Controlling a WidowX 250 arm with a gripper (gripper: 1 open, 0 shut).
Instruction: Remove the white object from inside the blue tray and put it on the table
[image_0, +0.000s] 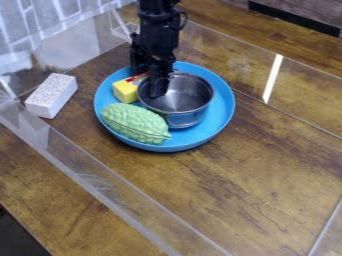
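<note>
**While the claw is open low in the tray, no white thing shows inside it**

Although the table (254, 190) is where the white object should end up, it is hard to say whether the job is nearly over or barely begun. The blue tray (201, 138) shows only three things inside its rim, and none of them looks white.

The steel pot (187, 98) fills the tray's right half. A knobbly green vegetable (136, 123) lies along the near-left rim. The one whitish thing in view, a pale block (51, 95), lies flat on the wood, well outside the tray to its left. If that is the task's object, the placing looks done. A small yellow piece (126, 92) sits at the tray's left edge, just beside the pot.

The gripper (151, 92) points straight down over the pot's left wall, with its jaws apart on either side of it. The black fingers hide whatever is under them, so there may be a second small pale item, but that cannot be told. Any lift from there has the pot wall between the fingers and may bring the pot along
</note>
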